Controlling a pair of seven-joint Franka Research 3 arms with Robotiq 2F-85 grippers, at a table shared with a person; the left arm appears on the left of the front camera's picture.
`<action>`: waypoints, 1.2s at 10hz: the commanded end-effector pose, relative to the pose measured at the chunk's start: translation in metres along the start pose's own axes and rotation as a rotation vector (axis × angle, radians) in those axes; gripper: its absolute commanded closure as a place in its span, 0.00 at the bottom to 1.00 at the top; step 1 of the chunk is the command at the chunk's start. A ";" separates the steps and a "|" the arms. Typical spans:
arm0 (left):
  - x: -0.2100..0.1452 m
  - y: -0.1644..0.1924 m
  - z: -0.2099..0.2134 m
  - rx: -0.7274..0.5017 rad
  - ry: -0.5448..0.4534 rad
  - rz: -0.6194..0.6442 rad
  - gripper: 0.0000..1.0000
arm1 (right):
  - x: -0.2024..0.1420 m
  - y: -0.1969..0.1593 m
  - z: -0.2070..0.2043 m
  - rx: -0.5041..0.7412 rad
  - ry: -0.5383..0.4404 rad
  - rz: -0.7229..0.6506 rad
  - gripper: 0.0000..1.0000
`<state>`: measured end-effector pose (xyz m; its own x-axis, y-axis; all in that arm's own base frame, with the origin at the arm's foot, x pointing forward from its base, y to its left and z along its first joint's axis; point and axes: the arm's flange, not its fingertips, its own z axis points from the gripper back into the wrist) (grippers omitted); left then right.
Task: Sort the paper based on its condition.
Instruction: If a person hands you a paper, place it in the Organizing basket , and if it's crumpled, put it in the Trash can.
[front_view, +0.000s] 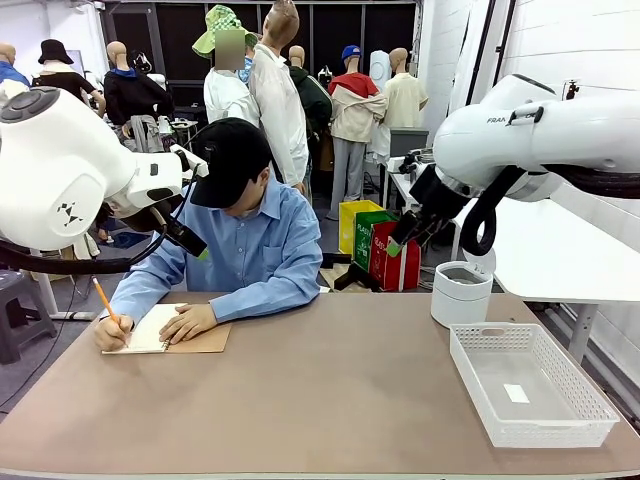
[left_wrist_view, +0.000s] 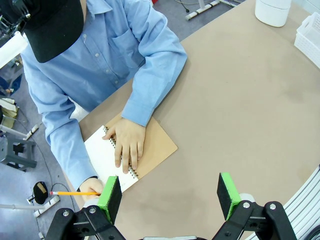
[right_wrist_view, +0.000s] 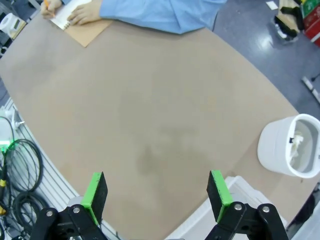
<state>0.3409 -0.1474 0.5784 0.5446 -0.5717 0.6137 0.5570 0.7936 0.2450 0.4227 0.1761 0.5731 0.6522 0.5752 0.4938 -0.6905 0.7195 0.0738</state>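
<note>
Green-padded left fingers (left_wrist_view: 109, 197) and right fingers (right_wrist_view: 95, 195) wide apart, empty, high above tan table (front_view: 330, 400).

The paper (left_wrist_view: 102, 155) is a smooth white sheet, lying flat as the open page of a spiral notebook (left_wrist_view: 156, 148) at the bench's (front_view: 330, 400) far left edge. A flat hand (left_wrist_view: 128, 142) rests partly on it, and a pencil hand (left_wrist_view: 91, 186) touches its corner.
</note>
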 end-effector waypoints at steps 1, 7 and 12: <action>0.000 0.000 0.000 0.001 -0.001 -0.004 0.00 | -0.007 -0.002 -0.007 0.021 -0.050 0.031 0.00; 0.000 0.000 0.000 0.001 -0.001 -0.004 0.00 | 0.000 -0.001 -0.001 -0.005 -0.013 0.012 0.00; 0.000 0.000 0.000 0.001 -0.001 -0.004 0.00 | 0.000 -0.001 -0.001 -0.005 -0.013 0.012 0.00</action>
<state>0.3409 -0.1474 0.5783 0.5446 -0.5717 0.6136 0.5570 0.7935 0.2450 0.4239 0.1757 0.5718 0.6383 0.5755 0.5113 -0.6958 0.7154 0.0634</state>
